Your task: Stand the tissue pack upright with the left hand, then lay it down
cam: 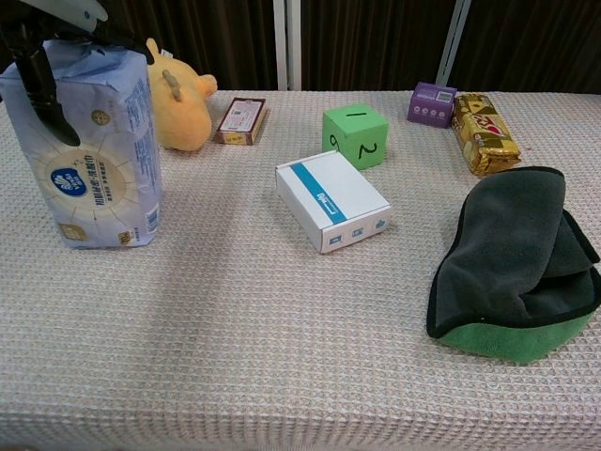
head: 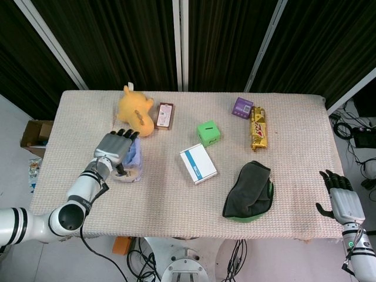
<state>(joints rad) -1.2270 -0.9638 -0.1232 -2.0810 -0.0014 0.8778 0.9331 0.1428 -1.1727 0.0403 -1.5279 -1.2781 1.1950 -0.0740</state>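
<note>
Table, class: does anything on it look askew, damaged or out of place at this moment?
Nothing looks spilled or damaged. The tissue pack stands upright with the left hand on its crumpled top. The white box lies skewed to the table edge, and the dark cloth sits in a loose heap.

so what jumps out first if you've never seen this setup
The pale blue tissue pack standing upright at the table's left side, with the left hand draped over its top, dark thumb reaching down its front face. Next, the yellow plush toy just behind it, and the dark cloth bunched up with its green underside showing near the front right.
</note>
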